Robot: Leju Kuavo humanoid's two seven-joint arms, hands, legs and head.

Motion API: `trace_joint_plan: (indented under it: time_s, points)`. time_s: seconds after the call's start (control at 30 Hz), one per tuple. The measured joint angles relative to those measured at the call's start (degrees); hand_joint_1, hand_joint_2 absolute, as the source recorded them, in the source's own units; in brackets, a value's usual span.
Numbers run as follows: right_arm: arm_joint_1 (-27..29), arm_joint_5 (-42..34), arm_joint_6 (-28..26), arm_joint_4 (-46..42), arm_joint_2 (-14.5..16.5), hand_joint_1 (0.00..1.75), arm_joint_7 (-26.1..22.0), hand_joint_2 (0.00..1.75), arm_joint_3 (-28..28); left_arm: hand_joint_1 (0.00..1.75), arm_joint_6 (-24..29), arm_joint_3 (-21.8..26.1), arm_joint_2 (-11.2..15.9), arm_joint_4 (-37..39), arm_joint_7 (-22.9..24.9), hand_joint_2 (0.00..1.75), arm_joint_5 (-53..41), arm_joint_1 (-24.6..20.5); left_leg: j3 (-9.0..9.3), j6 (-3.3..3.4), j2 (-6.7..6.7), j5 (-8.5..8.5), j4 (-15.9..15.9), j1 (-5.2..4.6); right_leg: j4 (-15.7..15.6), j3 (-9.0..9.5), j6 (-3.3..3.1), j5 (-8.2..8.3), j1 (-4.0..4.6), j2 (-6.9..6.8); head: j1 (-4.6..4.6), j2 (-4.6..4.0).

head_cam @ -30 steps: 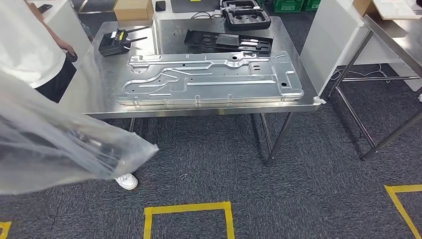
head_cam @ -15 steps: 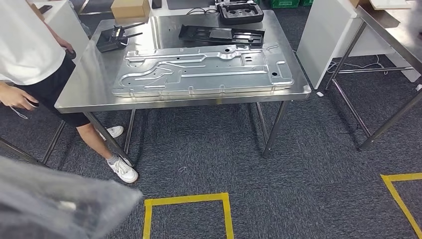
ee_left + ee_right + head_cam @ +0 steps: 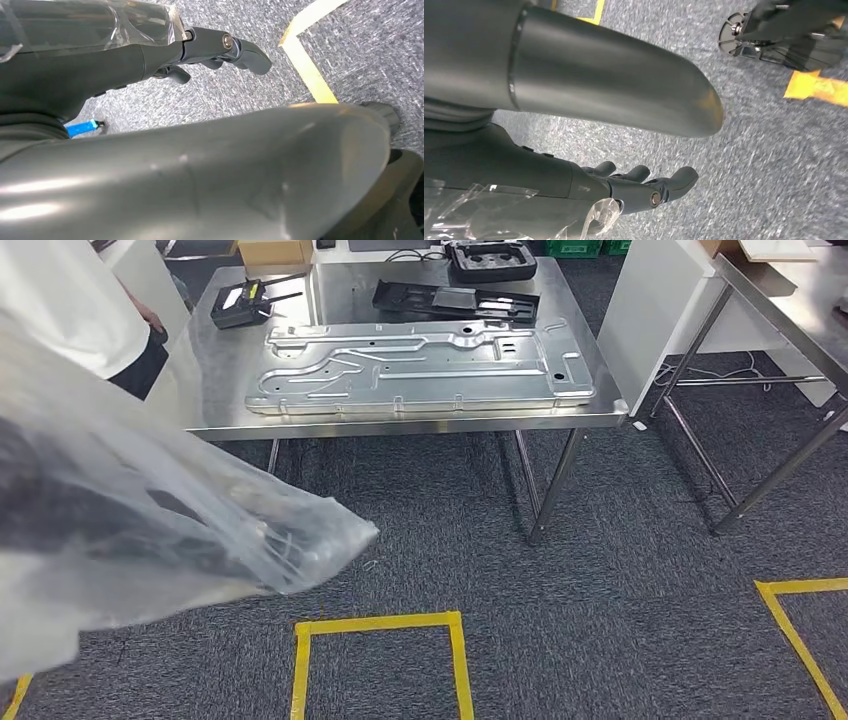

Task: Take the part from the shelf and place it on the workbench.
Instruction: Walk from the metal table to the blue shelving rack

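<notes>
Filling the frame's lower left, a clear plastic bag (image 3: 150, 530) swung near the workbench (image 3: 215, 390). Left hand (image 3: 220, 47) and right hand (image 3: 644, 187) hung spread wide, holding nothing.

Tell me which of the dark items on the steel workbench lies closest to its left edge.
The small black device with a yellow label, at the workbench's far left corner. The long black tray and the black moulded case sit farther right, beyond the silver stamped panel.

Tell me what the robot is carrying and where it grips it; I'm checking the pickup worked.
Nothing is carried. Both hands hang open and empty, the left hand and the right hand, so there is no grip.
</notes>
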Motion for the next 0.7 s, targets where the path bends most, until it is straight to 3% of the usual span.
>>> trace_joint_plan:
  time_s: [0.07, 0.17, 0.2, 0.27, 0.33, 0.37, 0.4, 0.43, 0.5, 0.57, 0.67, 0.7]
  points:
    - [-0.06, 0.0, -0.03, 0.0, -0.02, 0.0, -0.32, 0.0, 0.01, 0.0, 0.0, 0.0, -0.05, 0.0, 0.14, 0.0, 0.01, -0.05, -0.82, -0.57, 0.01, 0.31, 1.0, -0.12, -5.31, 2.86, -0.33, 0.15, 0.16, 0.13, 0.02, 0.02]
    - [-0.09, -0.08, -0.48, 0.0, -0.02, 0.0, -1.06, 0.0, 0.02, 0.0, 0.0, -0.01, -0.18, 0.0, 0.27, 0.0, -0.02, 0.0, -1.59, -1.57, -0.06, 0.44, 1.77, 0.01, -5.82, 2.22, -1.57, 0.4, 0.25, 0.1, -0.02, 0.04]
    - [-0.12, -0.14, -0.65, 0.0, -0.04, 0.0, -1.24, 0.0, 0.02, 0.0, 0.0, -0.01, -0.25, 0.0, 0.34, 0.0, -0.03, 0.05, -2.13, -1.92, -0.11, -0.7, 2.98, 0.15, -5.85, 1.91, -2.12, 0.75, 0.21, 0.0, -0.04, 0.04]
    - [-0.17, -0.22, -0.68, 0.0, -0.09, 0.0, -1.34, 0.0, 0.02, 0.0, 0.0, -0.03, -0.41, 0.01, 0.71, 0.0, -0.03, 0.12, -4.3, -2.63, -0.21, -5.27, 8.81, 0.49, -5.89, 1.03, -2.97, 1.5, 0.15, -0.17, -0.09, 0.04]
    - [-0.11, -0.37, -0.41, 0.02, -0.13, 0.0, -1.02, 0.0, 0.02, 0.0, 0.0, -0.04, -0.6, 0.02, 1.25, 0.0, -0.03, 0.17, -6.79, -3.12, -0.21, -9.45, 16.59, 0.72, -5.84, -0.01, -3.2, 2.22, 0.22, -0.2, -0.1, 0.04]
    - [-0.05, -0.52, -0.29, 0.05, -0.14, 0.0, -0.84, 0.0, 0.02, 0.0, 0.0, -0.04, -0.69, 0.02, 1.44, 0.0, -0.03, 0.19, -7.16, -3.2, -0.21, -10.07, 18.74, 0.76, -5.83, -0.49, -3.15, 2.54, 0.25, -0.19, -0.1, 0.04]
    - [0.01, -0.79, -0.23, 0.11, -0.14, 0.0, -0.74, 0.0, 0.02, 0.0, 0.0, -0.04, -0.77, 0.02, 1.51, 0.0, -0.04, 0.21, -6.41, -3.15, -0.21, -9.54, 18.63, 0.77, -5.82, -0.89, -3.06, 2.84, 0.27, -0.18, -0.1, 0.04]
    - [0.04, -1.07, -0.22, 0.16, -0.15, 0.0, -0.77, 0.0, 0.02, 0.0, 0.0, -0.04, -0.81, 0.02, 1.47, 0.0, -0.05, 0.22, -4.52, -2.99, -0.22, -8.14, 16.13, 0.75, -5.81, -1.17, -2.95, 3.09, 0.29, -0.15, -0.1, 0.04]
    - [0.05, -1.67, 0.04, 0.24, -0.14, 0.0, -1.1, 0.0, 0.02, 0.0, 0.0, -0.08, -0.84, 0.02, 1.26, 0.0, -0.05, 0.14, 1.24, -2.23, -0.95, -5.11, 7.01, 0.61, -5.82, -1.53, -2.63, 3.51, 0.32, 0.12, -0.1, 0.04]
    - [-0.13, -2.14, 0.66, 0.24, -0.14, 0.0, -1.5, 0.0, 0.02, 0.0, 0.0, -0.21, -0.85, 0.02, 1.05, 0.0, -0.03, 0.1, 4.87, -1.49, -1.88, -4.08, 0.55, 0.33, -5.82, -1.87, -2.08, 3.99, 0.31, 0.54, -0.16, 0.04]
    - [-0.28, -2.43, 1.17, 0.26, -0.16, 0.0, -1.77, 0.0, 0.02, 0.0, 0.0, -0.37, -0.93, 0.02, 0.52, 0.0, -0.02, 0.24, 5.2, -0.86, -1.34, -3.89, -1.03, 0.13, -5.69, -2.26, -1.06, 4.53, 0.21, 1.06, -0.38, 0.04]
    - [-0.26, -2.48, 1.15, 0.27, -0.19, 0.0, -1.78, 0.0, 0.02, 0.0, 0.0, -0.43, -0.99, 0.02, 0.25, 0.0, -0.02, 0.22, 5.12, -0.56, -1.02, -3.6, -1.28, 0.24, -4.97, -2.65, -0.8, 3.99, 0.2, 1.04, -0.34, 0.04]
